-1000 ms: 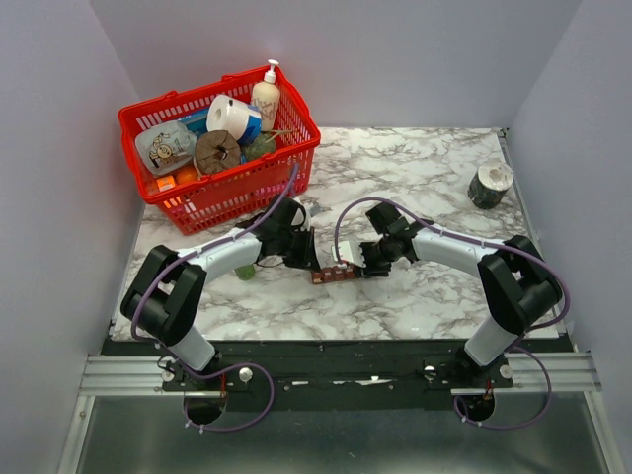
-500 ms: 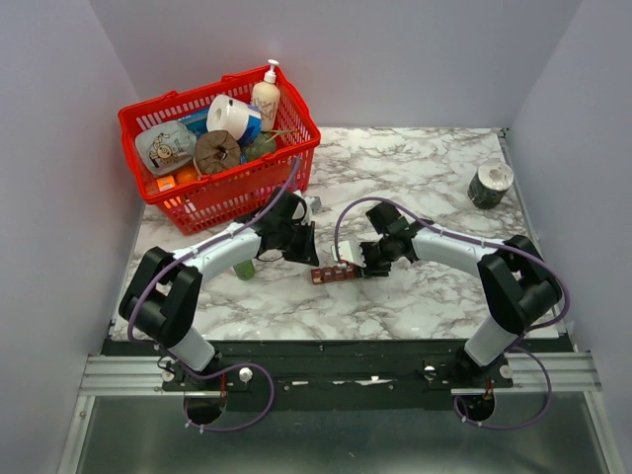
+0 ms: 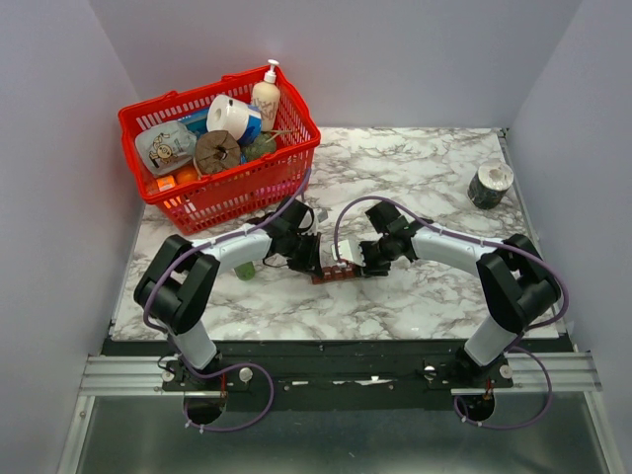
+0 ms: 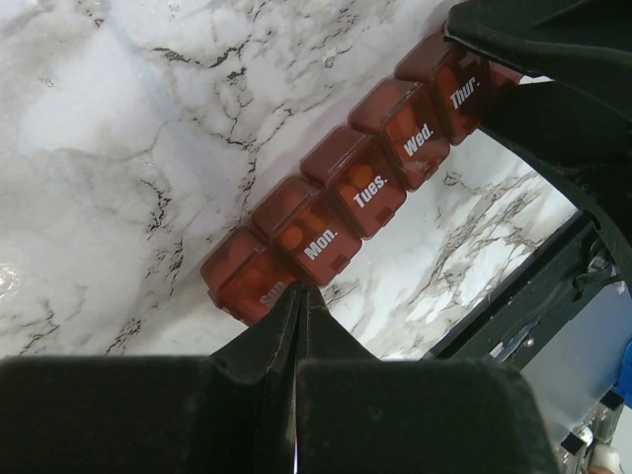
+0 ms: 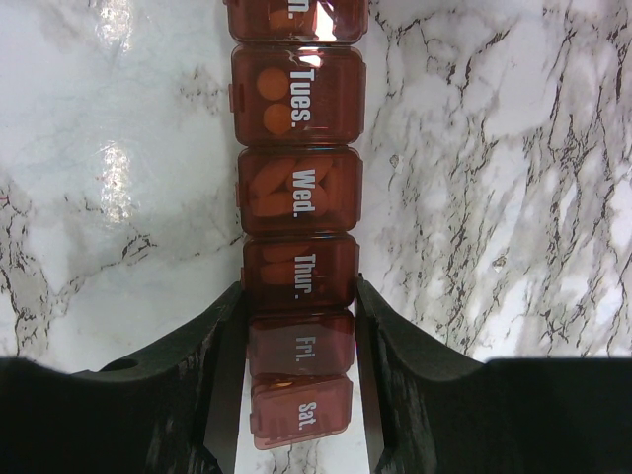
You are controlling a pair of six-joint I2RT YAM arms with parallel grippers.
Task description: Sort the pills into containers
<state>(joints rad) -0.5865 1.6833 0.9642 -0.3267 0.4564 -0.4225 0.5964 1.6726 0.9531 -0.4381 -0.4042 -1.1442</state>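
Right gripper (image 5: 299, 296), jaws clamped on the strip (image 5: 298, 188) at Thur.–Fri., steadies it on the worktop (image 4: 99, 148), apparently so the left gripper (image 4: 299, 301), jaws together, can press the Sun. lid (image 4: 259, 286).

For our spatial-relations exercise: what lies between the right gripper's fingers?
The Fri. and Sat. end of the pill strip, held by the right gripper; the right wrist view shows it.

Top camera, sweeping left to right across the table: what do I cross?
red basket → left pincer → pill organizer → right pincer, clamped on the organizer's end → small roll
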